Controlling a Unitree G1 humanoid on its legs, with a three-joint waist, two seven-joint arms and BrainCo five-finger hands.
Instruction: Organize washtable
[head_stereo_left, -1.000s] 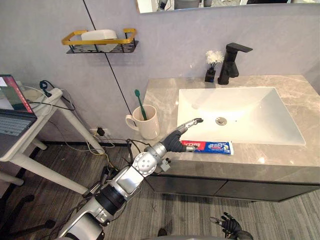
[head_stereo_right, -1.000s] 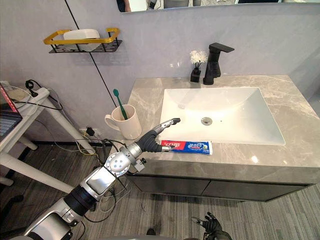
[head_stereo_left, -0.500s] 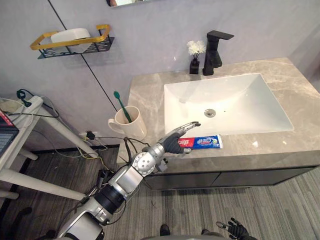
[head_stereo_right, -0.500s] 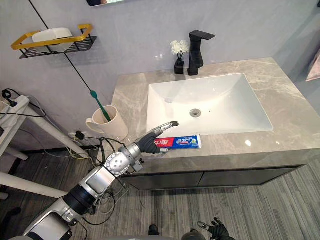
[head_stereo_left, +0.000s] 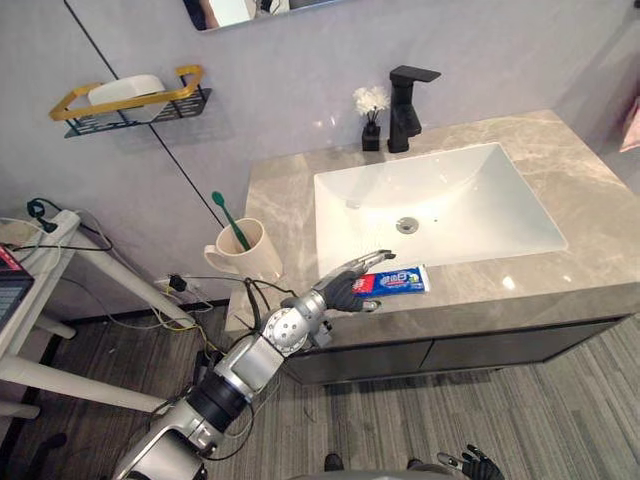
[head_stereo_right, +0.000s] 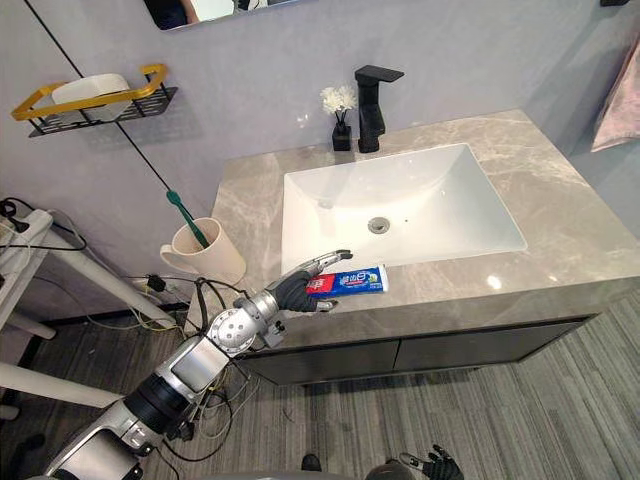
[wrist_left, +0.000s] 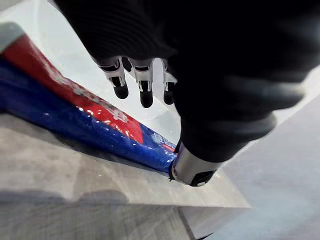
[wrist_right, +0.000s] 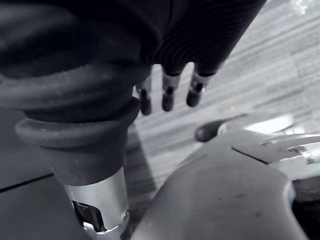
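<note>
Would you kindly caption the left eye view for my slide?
Open left robot hand over the toothpaste tube, beside the sink.

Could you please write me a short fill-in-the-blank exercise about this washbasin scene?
1. The left hand reaches over the ___ lying in front of the sink.
2. The green toothbrush stands in the ___.
3. The vase of white flowers stands beside the black ___.
Missing words: toothpaste tube; cup; faucet.
</note>
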